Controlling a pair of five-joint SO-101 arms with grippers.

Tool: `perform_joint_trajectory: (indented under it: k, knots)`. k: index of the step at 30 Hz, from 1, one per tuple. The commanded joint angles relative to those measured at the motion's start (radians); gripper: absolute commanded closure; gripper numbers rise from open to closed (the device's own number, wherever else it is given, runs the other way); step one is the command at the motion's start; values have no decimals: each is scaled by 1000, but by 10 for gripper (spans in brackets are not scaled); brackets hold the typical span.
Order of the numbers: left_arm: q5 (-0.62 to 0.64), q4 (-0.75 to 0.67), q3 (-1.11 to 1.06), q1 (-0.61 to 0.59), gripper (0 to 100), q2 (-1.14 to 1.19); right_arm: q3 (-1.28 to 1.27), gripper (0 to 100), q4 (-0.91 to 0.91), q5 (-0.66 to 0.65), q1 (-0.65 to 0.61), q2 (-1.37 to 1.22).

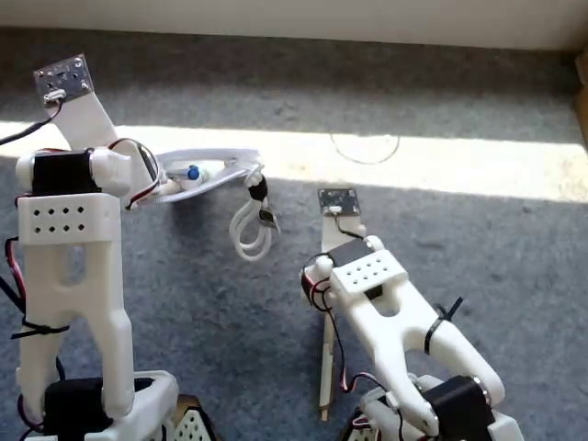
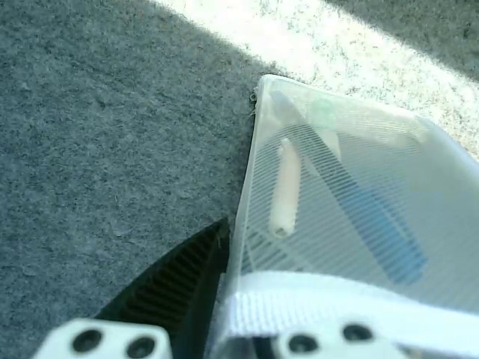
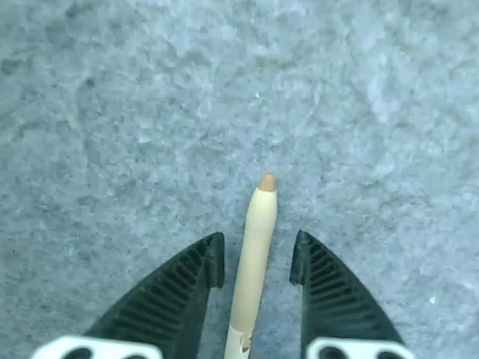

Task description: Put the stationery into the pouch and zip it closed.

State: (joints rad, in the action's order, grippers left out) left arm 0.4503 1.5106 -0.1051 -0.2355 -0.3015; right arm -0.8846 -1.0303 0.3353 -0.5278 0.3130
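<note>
The pouch (image 2: 359,194) was clear, glossy plastic with fine ribbing, edged by a white woven strap (image 2: 314,301). The surface (image 3: 150,112) was grey, rough, matt cloth, and the cream pencil (image 3: 254,239) looked smooth. The right end effector (image 3: 257,250) had fingers (image 3: 183,299) of black, ridged, matt plastic.

The clear ribbed pouch (image 2: 359,179) is seen over grey carpet (image 2: 97,149), with its far corner against a sunlit strip (image 2: 322,37). Inside it a white stick (image 2: 285,191) and a blue pen (image 2: 382,224) lie close together, splayed slightly apart. The left gripper (image 2: 258,262) grips the pouch at its near edge by a white band (image 2: 322,307). One black ribbed finger (image 2: 179,288) presses the pouch's side; the other finger is hidden behind the plastic.
</note>
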Motion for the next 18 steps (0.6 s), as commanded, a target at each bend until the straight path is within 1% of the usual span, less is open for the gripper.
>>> perform_joint_trajectory:
  k: [1, 5, 9, 15, 18]
  knots:
    - [-11, -14, -8, -15, 965, 19, 15, 851, 44, 11, 10, -35]
    - [-11, -14, -8, -15, 965, 19, 7, 851, 117, 9, 10, -104]
    - [-11, -14, -8, -15, 965, 19, 13, 853, 116, 6, 10, -130]
    - [-11, -14, -8, -15, 965, 19, 15, 973, 117, 5, 10, -130]
    - [-11, -14, -8, -15, 965, 19, 15, 991, 117, 5, 10, -130]
